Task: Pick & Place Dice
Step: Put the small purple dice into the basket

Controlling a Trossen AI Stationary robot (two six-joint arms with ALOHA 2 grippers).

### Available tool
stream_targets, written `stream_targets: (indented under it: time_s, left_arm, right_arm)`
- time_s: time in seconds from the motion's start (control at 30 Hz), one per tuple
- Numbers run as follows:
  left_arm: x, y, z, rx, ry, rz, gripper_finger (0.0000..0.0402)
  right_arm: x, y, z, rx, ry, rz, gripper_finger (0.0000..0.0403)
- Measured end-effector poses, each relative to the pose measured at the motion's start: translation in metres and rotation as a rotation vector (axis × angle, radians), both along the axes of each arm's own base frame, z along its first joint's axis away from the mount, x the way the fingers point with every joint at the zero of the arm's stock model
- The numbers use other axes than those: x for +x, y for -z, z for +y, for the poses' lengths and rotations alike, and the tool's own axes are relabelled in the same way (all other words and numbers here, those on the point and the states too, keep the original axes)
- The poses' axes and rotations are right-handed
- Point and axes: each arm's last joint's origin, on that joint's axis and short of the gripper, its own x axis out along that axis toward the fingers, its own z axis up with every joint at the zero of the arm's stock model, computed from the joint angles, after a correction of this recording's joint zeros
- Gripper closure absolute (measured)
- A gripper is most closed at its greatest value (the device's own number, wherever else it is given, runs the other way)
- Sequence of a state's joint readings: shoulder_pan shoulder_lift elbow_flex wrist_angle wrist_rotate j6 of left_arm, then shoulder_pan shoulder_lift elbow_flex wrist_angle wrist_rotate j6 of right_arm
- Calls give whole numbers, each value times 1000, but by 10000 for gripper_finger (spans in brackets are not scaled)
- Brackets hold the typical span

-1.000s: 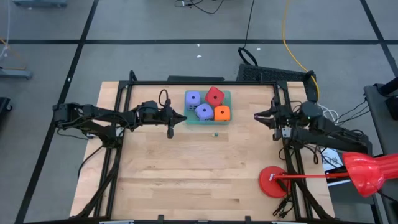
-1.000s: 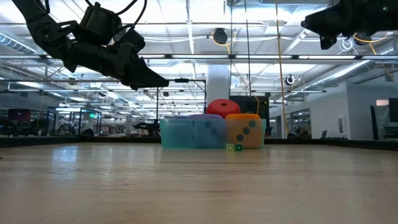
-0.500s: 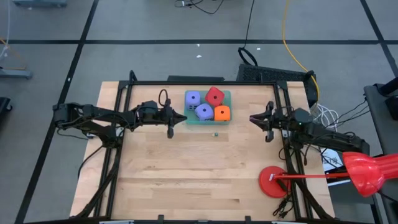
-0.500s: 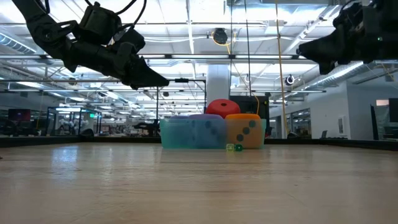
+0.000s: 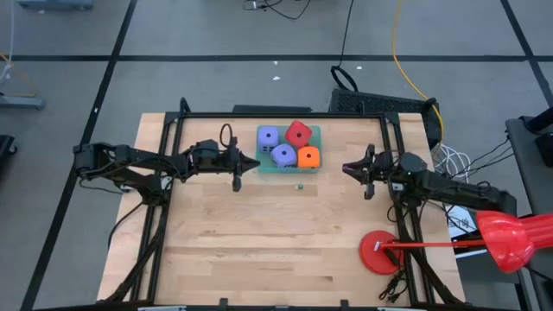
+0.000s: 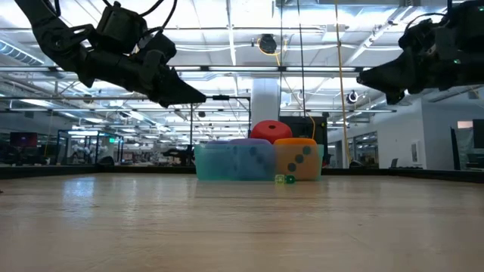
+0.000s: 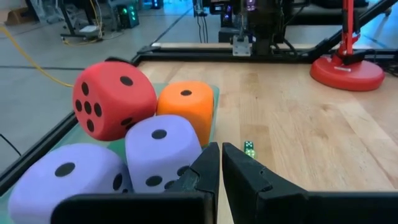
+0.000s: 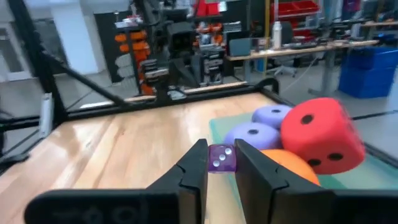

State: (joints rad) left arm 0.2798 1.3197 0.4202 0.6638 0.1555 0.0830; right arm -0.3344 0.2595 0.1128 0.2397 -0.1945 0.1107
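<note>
My right gripper has its jaws clamped on a tiny translucent purple die, held in the air to the right of the green tray. Four big foam dice sit in that tray: the red die, the orange die, and two purple-blue dice beside them. My left gripper hovers just left of the tray with its jaws closed on nothing. Two tiny green dice lie on the desk just in front of the tray. To finish this carry well, I judge I should keep the squeeze steady, travel level, and release low over a free spot so the little cube does not bounce.
</note>
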Motion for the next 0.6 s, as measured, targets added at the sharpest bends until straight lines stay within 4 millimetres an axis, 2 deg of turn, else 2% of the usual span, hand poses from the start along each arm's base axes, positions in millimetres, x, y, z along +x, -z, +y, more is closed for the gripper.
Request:
stream_targets:
  time_s: [0.27,0.47,0.6]
  left_arm:
    - [2,-12,0,27,3,-118,371]
    - [1,-12,4,32,-39,-123,371]
    - [-3,-17,9,30,-49,-140,371]
  right_arm:
    - [26,-22,-9,-1,14,104,341]
    - [62,-36,-22,-17,4,228,345]
    - [91,-36,-32,-46,-8,322,345]
